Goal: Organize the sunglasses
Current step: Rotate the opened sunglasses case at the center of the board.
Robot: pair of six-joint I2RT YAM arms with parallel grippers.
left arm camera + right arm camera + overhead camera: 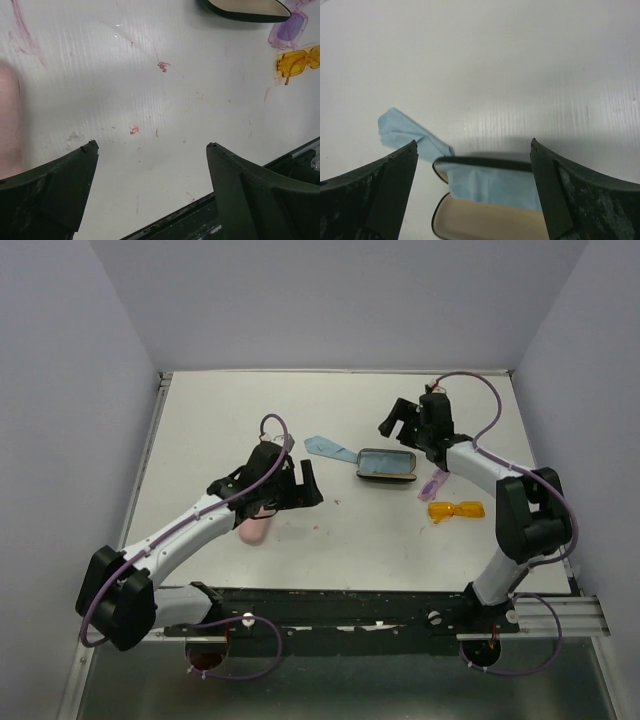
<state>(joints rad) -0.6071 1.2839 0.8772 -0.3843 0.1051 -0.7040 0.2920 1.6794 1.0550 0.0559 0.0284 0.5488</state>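
Note:
The orange sunglasses (456, 510) lie on the table at the right; they also show in the left wrist view (298, 61). The pale pink-purple sunglasses (432, 483) lie just beyond them, partly under my right arm, and show in the left wrist view (289, 28). A black case (387, 464) lies open in the middle with a light blue cloth (495, 185) in it. My right gripper (403, 416) is open and empty above and beyond the case. My left gripper (303, 483) is open and empty over bare table, next to a closed pink case (252, 528).
A second light blue cloth (328, 449) lies left of the black case, also in the right wrist view (402, 131). Red smears mark the table (162, 65). The black front rail (350, 605) runs along the near edge.

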